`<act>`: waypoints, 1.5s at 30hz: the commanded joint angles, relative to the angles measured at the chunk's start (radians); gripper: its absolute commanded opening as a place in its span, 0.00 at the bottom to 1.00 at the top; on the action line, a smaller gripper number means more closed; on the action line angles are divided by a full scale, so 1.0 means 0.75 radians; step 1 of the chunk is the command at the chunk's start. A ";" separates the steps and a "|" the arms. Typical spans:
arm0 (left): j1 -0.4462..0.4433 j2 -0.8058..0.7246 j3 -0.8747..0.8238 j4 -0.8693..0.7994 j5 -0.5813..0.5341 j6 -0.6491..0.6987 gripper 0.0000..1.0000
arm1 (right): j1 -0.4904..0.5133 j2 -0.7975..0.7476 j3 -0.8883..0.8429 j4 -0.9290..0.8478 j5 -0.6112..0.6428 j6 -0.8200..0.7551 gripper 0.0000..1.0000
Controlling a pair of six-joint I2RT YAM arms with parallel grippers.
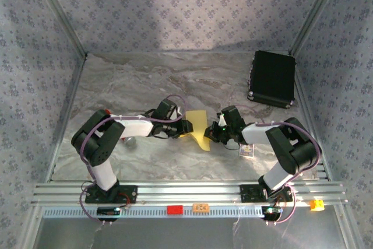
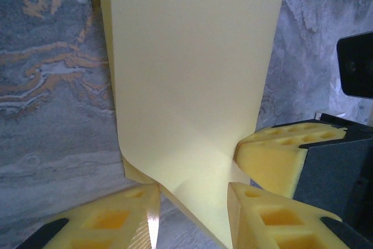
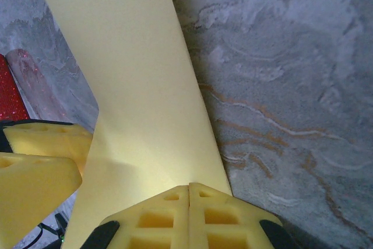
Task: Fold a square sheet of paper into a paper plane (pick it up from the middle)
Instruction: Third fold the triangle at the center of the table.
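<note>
Seen from above, both arms are bent low over the lower half of the frame. The left arm [image 1: 96,141] rises from its base at lower left, kinks at a raised elbow and sends its white forearm rightward, so the left gripper [image 1: 186,127] points at the middle. The right arm [image 1: 294,147] mirrors it from lower right, with the right gripper [image 1: 210,137] pointing left. Between the two, at the centre of the frame, is the yellow sheet of paper [image 1: 197,122], creased and curling, narrowing to a tip by the right gripper. The table [image 1: 145,80] is grey marble-patterned. A black case [image 1: 272,78] lies at upper right and a small printed card [image 1: 249,151] just beside the right forearm. A metal rail [image 1: 186,190] runs along the near edge, and blue-grey patterned walls [image 1: 175,10] close three sides. In the left wrist view the sheet drops from the top centre to a fold between the left gripper's yellow fingers [image 2: 111,223], which stand apart with table showing in the gap; I can't tell whether they press it. One of the right gripper's pads [image 2: 274,153] touches the sheet at right. In the right wrist view that gripper's fingers [image 3: 157,217] are pressed together at bottom centre, on top of the sheet. The sheet runs up to the upper left, and veined marble fills the right.
</note>
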 commanded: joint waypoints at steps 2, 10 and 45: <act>-0.010 -0.023 -0.010 0.012 -0.011 -0.008 0.35 | -0.005 0.054 -0.028 -0.154 0.108 0.015 0.06; -0.010 -0.025 -0.006 -0.061 -0.041 -0.037 0.35 | -0.003 0.055 -0.023 -0.154 0.103 0.018 0.07; -0.004 -0.080 -0.032 -0.042 -0.016 -0.116 0.00 | 0.056 -0.334 -0.062 -0.196 0.259 -0.157 0.43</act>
